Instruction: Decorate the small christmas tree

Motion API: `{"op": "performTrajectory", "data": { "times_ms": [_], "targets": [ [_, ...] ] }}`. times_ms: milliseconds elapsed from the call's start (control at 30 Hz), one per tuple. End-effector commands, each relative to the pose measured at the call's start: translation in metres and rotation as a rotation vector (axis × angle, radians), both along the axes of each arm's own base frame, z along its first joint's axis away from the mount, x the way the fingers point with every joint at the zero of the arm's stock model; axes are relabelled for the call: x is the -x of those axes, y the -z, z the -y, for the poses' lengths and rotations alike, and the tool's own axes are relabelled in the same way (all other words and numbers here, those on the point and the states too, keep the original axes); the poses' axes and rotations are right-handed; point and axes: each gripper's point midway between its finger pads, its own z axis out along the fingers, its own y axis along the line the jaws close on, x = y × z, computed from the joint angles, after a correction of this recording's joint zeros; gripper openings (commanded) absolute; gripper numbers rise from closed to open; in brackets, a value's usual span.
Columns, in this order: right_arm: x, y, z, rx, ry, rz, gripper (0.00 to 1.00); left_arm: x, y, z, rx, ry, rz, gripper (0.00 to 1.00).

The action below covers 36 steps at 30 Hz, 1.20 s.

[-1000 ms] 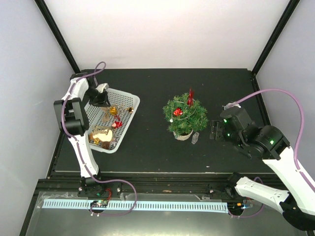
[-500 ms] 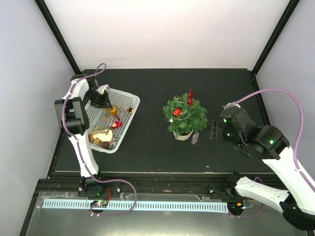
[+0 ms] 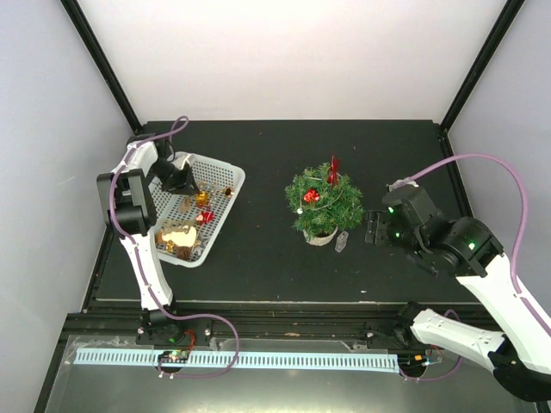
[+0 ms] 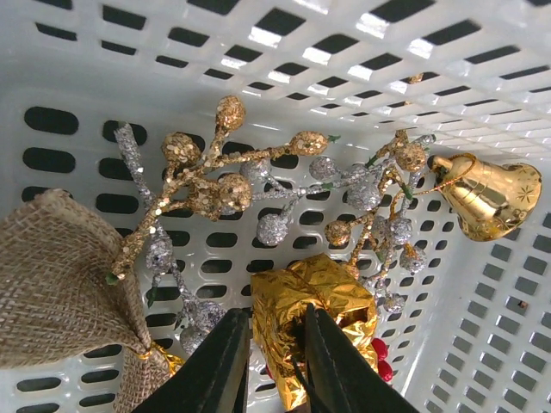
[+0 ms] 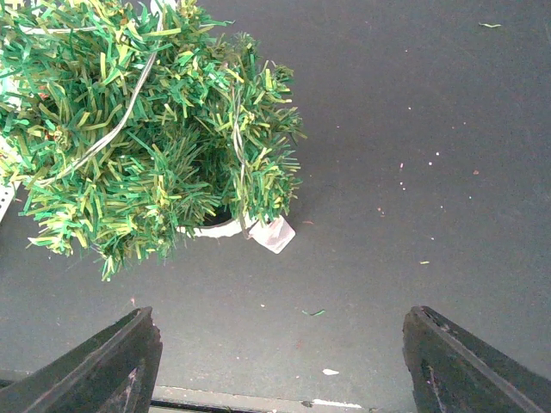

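Note:
The small christmas tree [image 3: 323, 202] stands mid-table in its whitish pot, carrying a red ornament [image 3: 311, 196] and a red topper [image 3: 332, 169]. The right wrist view shows the tree's [image 5: 146, 129] green sprigs at upper left. My right gripper [image 3: 375, 228] hovers just right of the tree, open, with only bare table between its fingers [image 5: 280, 344]. My left gripper [image 3: 182, 181] reaches down into the white mesh basket [image 3: 225, 176]. Its fingers [image 4: 275, 323] pinch the left part of a gold foil gift ornament [image 4: 331, 292] lying on the basket floor.
Around the foil gift the basket [image 4: 258, 52] holds a gold glitter sprig [image 4: 207, 172], a silver sprig [image 4: 275, 228], a gold bell [image 4: 491, 194], a burlap sack [image 4: 52, 284] and red berries [image 4: 379, 360]. A small clear tag [image 5: 277, 232] lies by the tree's pot.
My left gripper has shifted slightly inside the basket, staying down among the ornaments. The right arm has edged a little toward the tree.

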Motion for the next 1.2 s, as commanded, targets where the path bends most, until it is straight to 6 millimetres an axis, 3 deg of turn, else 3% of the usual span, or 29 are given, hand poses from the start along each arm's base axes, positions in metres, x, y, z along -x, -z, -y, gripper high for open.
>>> {"op": "performTrajectory", "data": {
  "times_ms": [0, 867, 1167],
  "targets": [
    [-0.003, 0.000, -0.003, 0.002, -0.010, 0.005, 0.78, 0.006, 0.005, 0.004, 0.005, 0.026, -0.027, 0.21],
    [-0.008, 0.003, -0.010, 0.015, -0.039, 0.001, 0.78, 0.006, -0.023, 0.010, 0.008, 0.024, 0.041, 0.23],
    [-0.007, 0.005, -0.010, 0.010, -0.039, -0.002, 0.78, 0.012, -0.028, 0.024, 0.040, 0.058, 0.049, 0.24]
  ]
}}
